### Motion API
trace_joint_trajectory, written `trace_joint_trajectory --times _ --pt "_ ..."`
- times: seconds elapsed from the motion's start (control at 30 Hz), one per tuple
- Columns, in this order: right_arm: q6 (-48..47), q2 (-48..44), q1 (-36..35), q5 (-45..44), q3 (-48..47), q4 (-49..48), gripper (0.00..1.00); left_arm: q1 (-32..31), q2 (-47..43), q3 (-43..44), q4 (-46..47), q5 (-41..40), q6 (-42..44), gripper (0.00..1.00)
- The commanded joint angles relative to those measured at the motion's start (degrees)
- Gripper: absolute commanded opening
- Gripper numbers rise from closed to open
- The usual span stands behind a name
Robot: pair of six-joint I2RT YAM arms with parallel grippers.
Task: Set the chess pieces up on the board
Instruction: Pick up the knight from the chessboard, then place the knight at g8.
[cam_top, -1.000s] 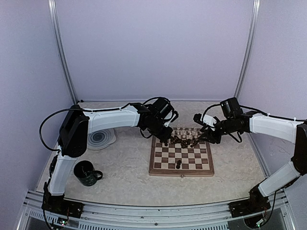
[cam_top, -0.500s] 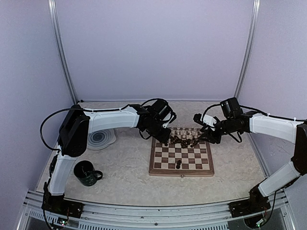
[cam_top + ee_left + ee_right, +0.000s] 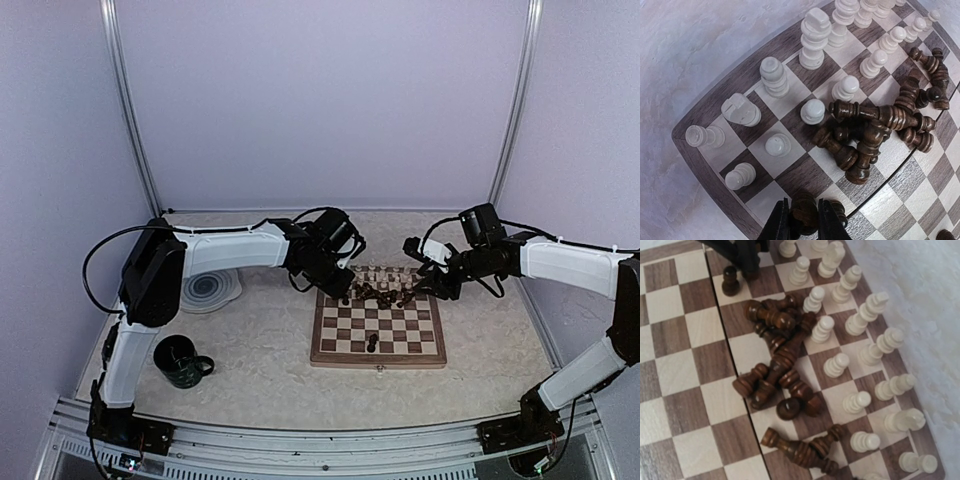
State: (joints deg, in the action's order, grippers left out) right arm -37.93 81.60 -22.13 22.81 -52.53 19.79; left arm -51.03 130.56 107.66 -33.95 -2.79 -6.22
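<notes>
The board (image 3: 398,342) lies at the table's centre. Cream chess pieces (image 3: 385,273) stand in two rows along its far edge, clearer in the left wrist view (image 3: 812,40) and the right wrist view (image 3: 860,355). A pile of dark pieces (image 3: 875,130) lies toppled just in front of them (image 3: 780,365). My left gripper (image 3: 803,224) is shut on a dark piece (image 3: 804,212) at the board's far left (image 3: 343,295); another dark piece (image 3: 839,210) stands beside it. My right gripper (image 3: 415,290) hovers over the board's far right; its fingers are hidden.
A dark green mug (image 3: 182,362) stands at the near left. A round grey swirl plate (image 3: 210,290) lies behind it, partly under my left arm. One dark piece (image 3: 373,343) stands alone near the board's front edge.
My left gripper has come down slightly and just closed on the dark piece. The right arm has not visibly moved.
</notes>
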Motion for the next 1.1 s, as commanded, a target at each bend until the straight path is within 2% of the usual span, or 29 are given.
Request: trace_joint_trajectory --times 0.0,0.3,0.7,1.07 --pt "-0.16 0.56 -0.67 -0.48 0.45 -0.41 0.44 -0.63 -4.74 -0.32 0.28 0.26 -0.07 0.17" --pt "-0.08 1.19 -1.07 -0.83 0.26 -0.37 0.44 -1.57 -10.17 -1.27 -0.35 -0.44 -0.17 0.14" --pt "-0.05 1.8 -1.25 -1.04 0.15 -0.44 0.43 -9.76 -20.9 -17.6 1.71 0.19 -2.22 0.14" --pt "0.05 0.96 -1.34 -2.13 0.4 -0.87 0.43 -13.59 -19.05 -20.1 6.33 0.89 -4.46 0.16"
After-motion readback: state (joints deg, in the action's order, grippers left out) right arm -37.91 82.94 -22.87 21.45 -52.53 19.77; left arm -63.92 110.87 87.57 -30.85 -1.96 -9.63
